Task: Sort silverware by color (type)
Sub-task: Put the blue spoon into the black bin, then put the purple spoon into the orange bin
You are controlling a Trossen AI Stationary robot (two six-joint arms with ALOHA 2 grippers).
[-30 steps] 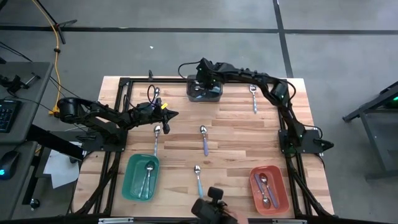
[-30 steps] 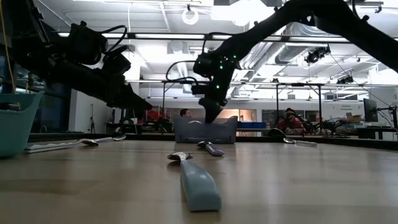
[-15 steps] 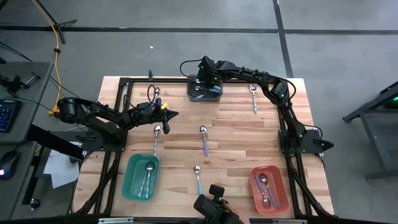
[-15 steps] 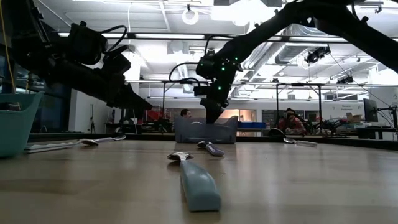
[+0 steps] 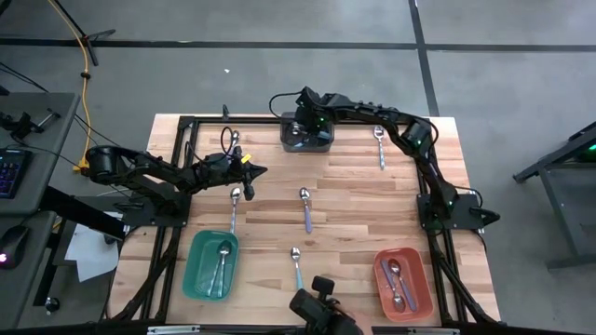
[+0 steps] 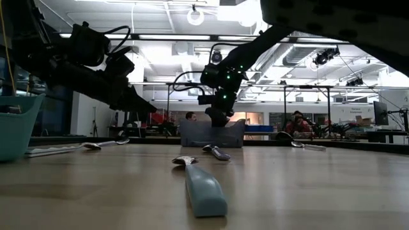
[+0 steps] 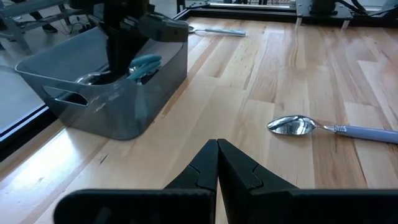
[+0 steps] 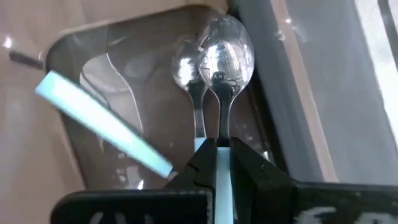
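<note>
Now we're looking at a spoon (image 8: 219, 62) pinched by its light blue handle in the right gripper (image 8: 217, 146), whose fingers are closed tight on it, bowl pointing down into the grey bin (image 5: 306, 133) at the table's far edge. From the right wrist we make out a second spoon (image 8: 186, 68) lying in the bin just beside it, plus a pale blue handle (image 8: 102, 121) slanting across; where that handle ends is hidden under the gripper. From above, the arm covers most of the bin, so we can't count what lies in it.

Out on the table (image 5: 354, 200), loose spoons lie well apart: one (image 5: 380, 147) right of the bin, one (image 5: 305, 208) near the middle, one (image 5: 234, 207) left of centre, and one (image 5: 297, 266) toward the near edge. In the low view that near one (image 6: 199, 182) fills the foreground, its handle blurred.

A teal tray (image 5: 209, 264) at the near left holds spoons, and the red tray (image 5: 403, 284) at the near right holds more; exact numbers are hard to tell.

Over on the left, the left gripper (image 5: 253, 172) hovers above the table, fingers pressed together on nothing, just beside the left-of-centre spoon. Its wrist view catches the bin (image 7: 106, 93) and the right arm reaching into it.
</note>
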